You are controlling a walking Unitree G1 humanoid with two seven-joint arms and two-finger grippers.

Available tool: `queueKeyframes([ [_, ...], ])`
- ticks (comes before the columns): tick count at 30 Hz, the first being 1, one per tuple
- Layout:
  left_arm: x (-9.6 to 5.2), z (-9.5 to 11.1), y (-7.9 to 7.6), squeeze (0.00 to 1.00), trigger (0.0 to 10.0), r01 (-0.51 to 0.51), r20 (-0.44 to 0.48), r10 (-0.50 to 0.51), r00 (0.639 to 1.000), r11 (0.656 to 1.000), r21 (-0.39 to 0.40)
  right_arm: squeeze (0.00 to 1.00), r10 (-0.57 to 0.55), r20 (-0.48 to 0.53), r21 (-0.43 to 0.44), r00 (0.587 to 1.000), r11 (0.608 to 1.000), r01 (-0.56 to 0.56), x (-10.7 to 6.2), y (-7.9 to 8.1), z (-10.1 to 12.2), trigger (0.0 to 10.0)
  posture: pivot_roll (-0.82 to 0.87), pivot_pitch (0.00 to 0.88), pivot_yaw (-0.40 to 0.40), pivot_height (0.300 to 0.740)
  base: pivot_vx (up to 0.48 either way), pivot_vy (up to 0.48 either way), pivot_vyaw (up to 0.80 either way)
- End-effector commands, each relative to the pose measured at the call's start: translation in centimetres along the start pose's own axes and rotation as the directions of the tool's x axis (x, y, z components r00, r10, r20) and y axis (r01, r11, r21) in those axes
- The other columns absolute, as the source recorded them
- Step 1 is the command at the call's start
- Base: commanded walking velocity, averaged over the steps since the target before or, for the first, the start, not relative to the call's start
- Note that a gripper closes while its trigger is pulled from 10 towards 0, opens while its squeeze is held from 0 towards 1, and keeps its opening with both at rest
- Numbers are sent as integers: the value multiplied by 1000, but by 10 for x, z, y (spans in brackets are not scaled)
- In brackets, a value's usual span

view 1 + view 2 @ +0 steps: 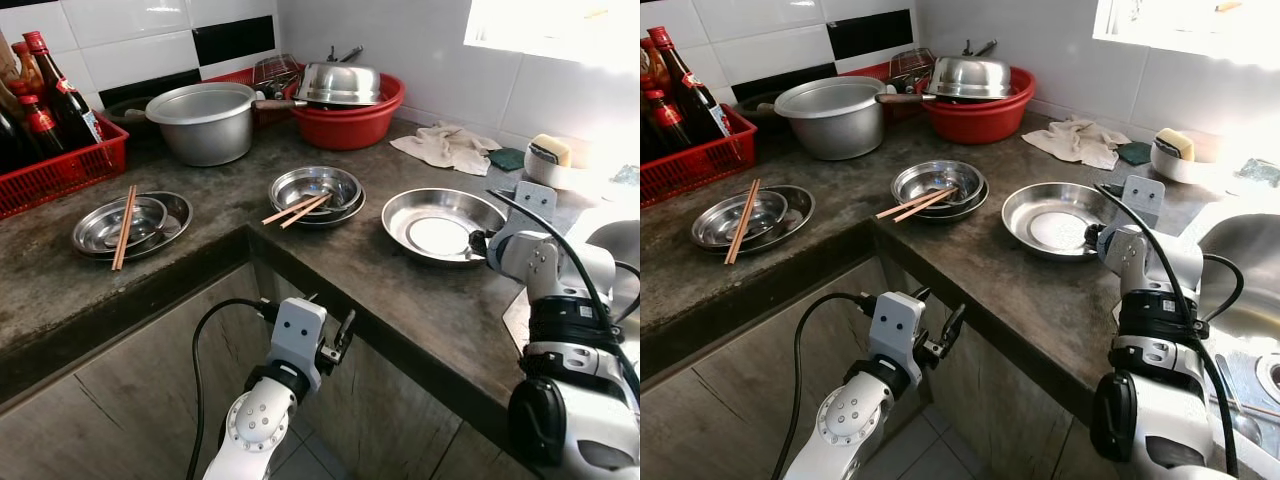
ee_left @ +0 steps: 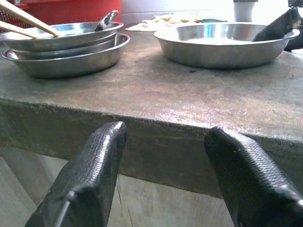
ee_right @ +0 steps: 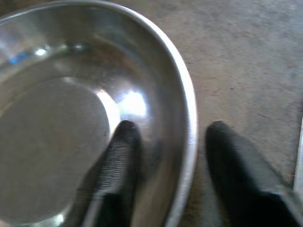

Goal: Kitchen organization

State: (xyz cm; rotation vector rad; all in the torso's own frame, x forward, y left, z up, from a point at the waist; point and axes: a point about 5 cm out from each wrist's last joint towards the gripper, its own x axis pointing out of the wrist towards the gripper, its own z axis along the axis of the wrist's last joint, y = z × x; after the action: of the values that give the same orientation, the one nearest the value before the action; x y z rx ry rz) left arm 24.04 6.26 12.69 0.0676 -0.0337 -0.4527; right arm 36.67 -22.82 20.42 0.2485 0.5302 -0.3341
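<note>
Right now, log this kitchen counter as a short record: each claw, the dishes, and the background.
right claw: open, straddling the rim of the empty steel pan
left claw: open, in front of the counter edge
middle stack: steel bowls with chopsticks
left stack: bowls, chopsticks across
back: pot, red basin, bottle crate

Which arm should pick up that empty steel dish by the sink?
Right. The right claw already straddles the empty dish's rim, open, while the left claw is open in front of the counter edge.

A home kitchen: tiled walls (image 1: 150,45), stone counter (image 1: 400,290), steel bowls (image 1: 315,190), pot (image 1: 205,120), sauce bottles (image 1: 50,95).
</note>
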Motion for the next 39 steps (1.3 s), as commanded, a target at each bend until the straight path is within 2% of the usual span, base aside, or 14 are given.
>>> queueKeyframes([
  [1, 1, 3, 0, 0, 10000, -3, 8, 3, 1000, 1000, 6, 0, 25, -82, 17, 996, 1000, -24, 4, 6, -13, 0, 108, 0, -31, 740, 0, 0, 0],
  [9, 1, 3, -1, 0, 10000, -15, 8, 14, 1000, 1000, 2, 0, 48, -114, 156, 992, 987, -30, 6, 7, -14, 0, 109, 2, -40, 740, 0, 0, 0],
  [11, 2, 3, 0, 0, 10000, -19, 6, 19, 1000, 1000, 3, 0, 61, -110, 233, 992, 972, -34, 6, 8, -13, 0, 110, 1, -40, 740, 0, 0, 0],
  [17, 2, 3, 0, 0, 10000, -24, 5, 24, 1000, 1000, 2, 0, 94, -82, 356, 992, 933, -58, 4, 11, -10, 0, 108, 0, -42, 740, 0, 0, 0],
  [20, 4, 3, 0, 0, 10000, -25, 5, 25, 1000, 1000, 2, 0, 71, 41, 428, 997, 900, -82, -3, 11, -5, 0, 106, 0, -40, 740, 0, 0, 0],
  [24, 5, 3, 0, 0, 10000, -27, 7, 27, 1000, 1000, 0, 0, 37, 172, 451, 984, 885, -113, -12, 8, 0, 0, 107, 1, -39, 740, 0, 0, 0],
  [27, 5, 3, 0, 0, 10000, -27, 9, 27, 1000, 1000, 1, 0, 24, 262, 420, 965, 897, -137, -21, 7, 2, 0, 103, 1, -35, 740, 0, 0, 0],
  [28, 5, 3, 1, 0, 10000, -27, 12, 27, 1000, 1000, 0, 0, 34, 391, 327, 920, 929, -174, -37, 9, 5, 0, 101, 1, -31, 740, 0, 0, 0],
  [31, 6, 4, 2, 0, 10000, -30, 16, 30, 999, 1000, 3, 0, 17, 553, 153, 833, 981, -121, -60, 11, 6, 0, 99, 0, -29, 740, 0, 0, 0],
  [32, 6, 5, 3, 0, 10000, -32, 21, 32, 999, 999, 1, 0, 24, 627, 54, 778, 996, -75, -74, 17, 1, 0, 95, 2, -25, 740, 0, 0, 0],
  [33, 6, 5, 3, 0, 10000, -32, 21, 32, 999, 999, 1, 0, 24, 627, 54, 778, 996, -75, -74, 17, 1, 0, 95, 2, -25, 740, 0, 0, 0],
  [34, 6, 5, 3, 0, 10000, -32, 23, 32, 999, 999, 0, 0, 37, 671, -18, 740, 999, -33, -82, 20, -5, 0, 95, 0, -25, 740, 0, 0, 0],
  [38, 5, 6, 3, 0, 10000, -28, 31, 28, 999, 1000, -3, 0, 86, 727, -133, 681, 991, 18, -94, 24, -21, 0, 92, 0, -25, 740, 0, 0, 0],
  [39, 5, 6, 3, 0, 10000, -28, 31, 28, 999, 1000, -3, 0, 86, 727, -133, 681, 991, 18, -94, 24, -21, 0, 92, 0, -25, 740, 0, 0, 0],
])
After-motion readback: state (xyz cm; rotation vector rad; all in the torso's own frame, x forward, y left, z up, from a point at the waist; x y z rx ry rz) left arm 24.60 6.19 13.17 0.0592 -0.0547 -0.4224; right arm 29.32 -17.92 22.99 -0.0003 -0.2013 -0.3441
